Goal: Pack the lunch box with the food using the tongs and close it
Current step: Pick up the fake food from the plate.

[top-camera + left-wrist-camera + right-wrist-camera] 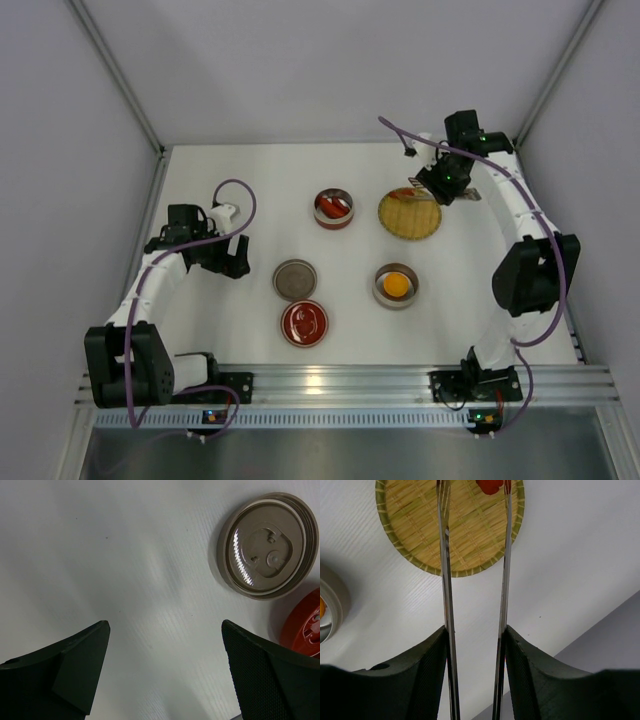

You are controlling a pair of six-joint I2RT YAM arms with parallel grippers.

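right gripper [476,630] jaws clenched on the tongs [445,555], arms half-squeezed. Tips sit over the woven plate [420,525], with the red piece [490,486] between them, against one arm. Centre it, squeeze slowly, lift straight. left gripper [165,623] jaws released over the bench [100,555].

From behind the arm bases, the top camera looks steeply down over the whole surface [250,190]. It shares the tan lid [295,279] with the close, downward-facing left wrist view, and the woven plate [410,213] with the right wrist view.
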